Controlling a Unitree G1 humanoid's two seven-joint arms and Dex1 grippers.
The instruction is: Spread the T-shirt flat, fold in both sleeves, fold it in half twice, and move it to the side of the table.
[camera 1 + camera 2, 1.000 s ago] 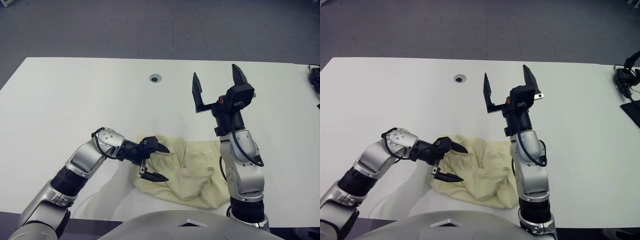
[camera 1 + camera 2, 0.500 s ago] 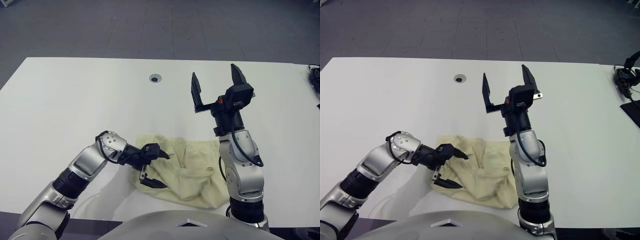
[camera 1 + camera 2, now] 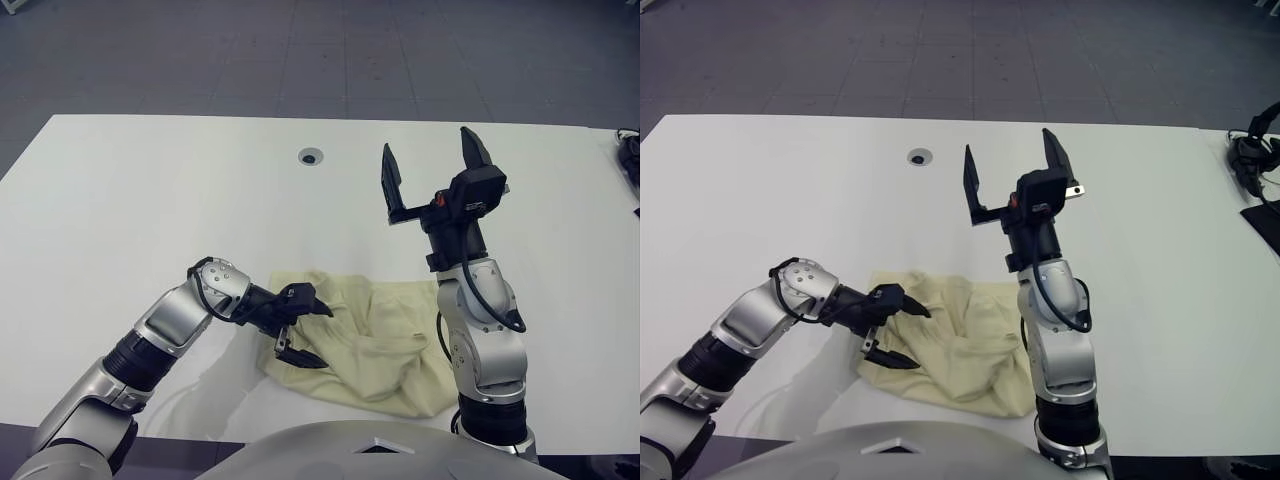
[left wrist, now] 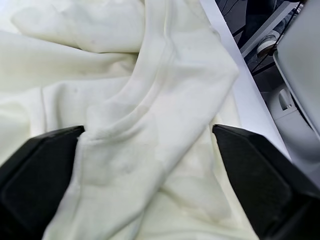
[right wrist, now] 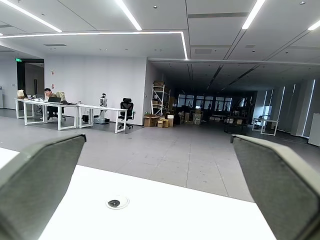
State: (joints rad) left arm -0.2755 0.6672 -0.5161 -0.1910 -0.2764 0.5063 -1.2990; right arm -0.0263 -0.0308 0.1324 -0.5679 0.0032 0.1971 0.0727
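A crumpled pale yellow T-shirt (image 3: 375, 345) lies bunched near the front edge of the white table (image 3: 150, 200). My left gripper (image 3: 305, 333) is open at the shirt's left edge, one finger above the cloth and one low by its hem. In the left wrist view the creased T-shirt (image 4: 145, 115) spans the gap between the two black fingers (image 4: 35, 170). My right gripper (image 3: 432, 170) is held about level, pointing forward over the bare table behind the shirt, open and holding nothing.
A round cable grommet (image 3: 311, 156) sits in the table behind the shirt. Dark cables and gear (image 3: 1248, 160) lie at the table's right edge. Bare table surface stretches to the left and behind the shirt.
My left gripper dipped toward the shirt's left edge, its fingers drawing a little closer together, and the cloth's left side shifted slightly. The right arm has stayed still.
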